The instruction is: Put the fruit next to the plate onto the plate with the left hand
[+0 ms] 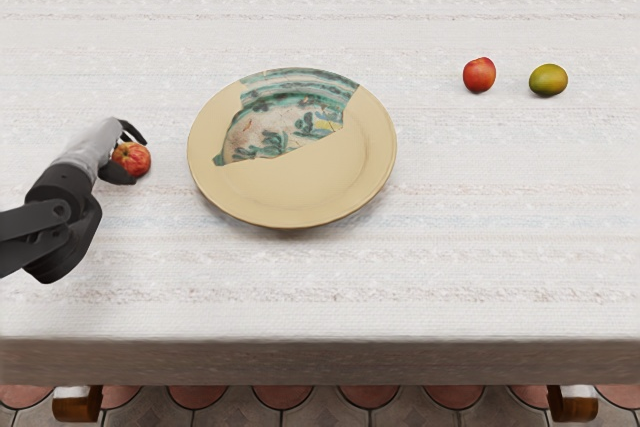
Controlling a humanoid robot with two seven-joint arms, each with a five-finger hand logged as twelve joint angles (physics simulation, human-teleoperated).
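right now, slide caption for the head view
Left hand grasps the red fruit beside the patterned plate; an apple and a green-yellow fruit lie far right.

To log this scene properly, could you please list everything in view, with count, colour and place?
table: one, white cloth, fills the view
plate: one, yellow with a green patterned part, centre of the table
small red fruit: one, red, on the table left of the plate
second red fruit: one, red, far right
green-yellow fruit: one, green and yellow, right of the second red fruit, apart from it
left hand: one, grey with dark fingers, curled around the small red fruit; arm enters from the left edge
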